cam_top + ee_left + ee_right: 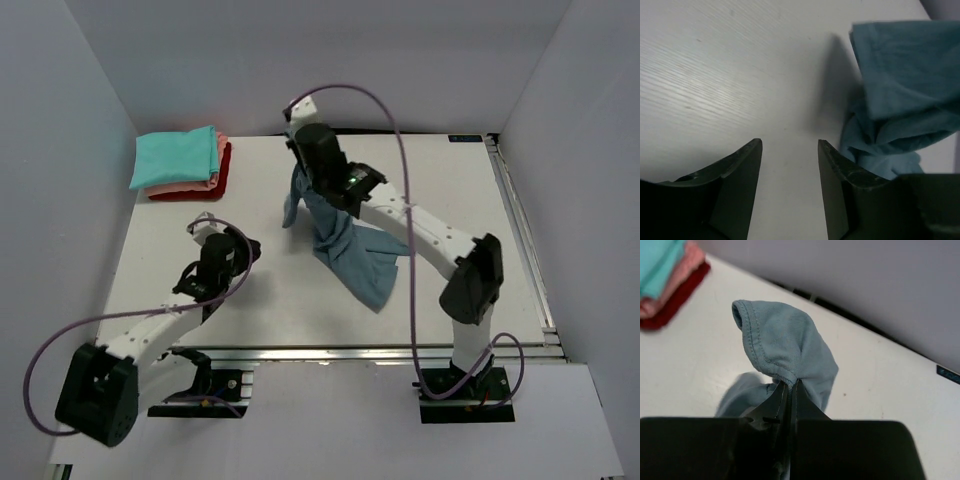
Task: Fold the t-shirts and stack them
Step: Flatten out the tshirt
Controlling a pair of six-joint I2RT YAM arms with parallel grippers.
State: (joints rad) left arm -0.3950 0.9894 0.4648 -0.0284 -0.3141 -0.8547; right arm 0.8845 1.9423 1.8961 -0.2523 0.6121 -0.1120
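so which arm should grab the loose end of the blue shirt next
Probably left: the left hand is open and empty beside the blue shirt, while the right hand is shut on a hem.

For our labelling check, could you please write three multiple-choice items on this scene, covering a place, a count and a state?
1. Where does the folded stack lie on the table? A) far left corner B) near right corner C) centre
2. How many shirts are in it? A) one B) three C) five
3. The right hand is: A) open B) shut on the slate-blue t-shirt C) out of view
Answers: 1 A, it sits at the far left edge; 2 B, teal, salmon-pink and red layers show; 3 B, it pinches a hem fold.
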